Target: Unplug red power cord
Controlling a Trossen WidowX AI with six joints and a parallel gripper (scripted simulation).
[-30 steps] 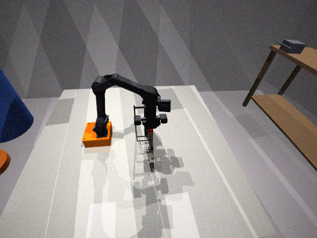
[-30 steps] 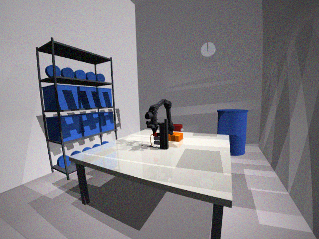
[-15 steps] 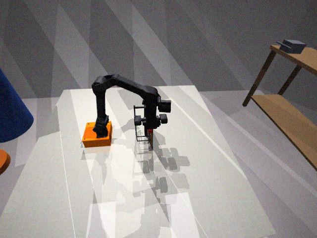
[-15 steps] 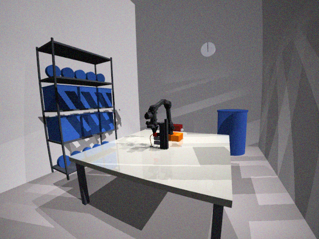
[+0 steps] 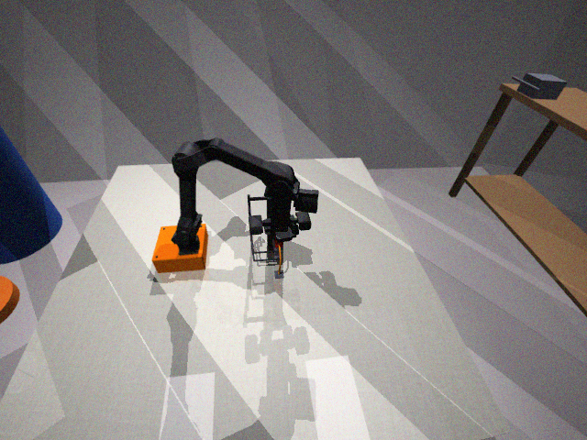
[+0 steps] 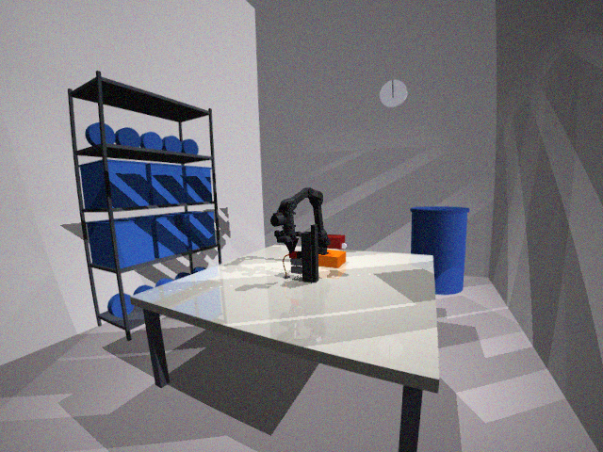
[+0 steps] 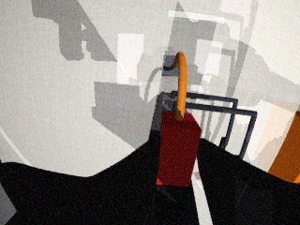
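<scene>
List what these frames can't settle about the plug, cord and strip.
- Whether the red plug is out of the power strip: wrist view, the end effector covers its base; top and exterior views too small.
- The power strip itself: not identifiable in any view; the dark frame and arm block that spot.
- Far end of the orange cord: it curves to a small, unclear tip in the wrist view; a thin sliver in the top view.

Red plug (image 7: 179, 148): block-shaped, clamped between gripper (image 7: 178, 178) fingers | orange cord (image 7: 182, 84): arcs from plug down toward table | power strip: apparently dark frame (image 7: 216, 115) beside plug
</scene>
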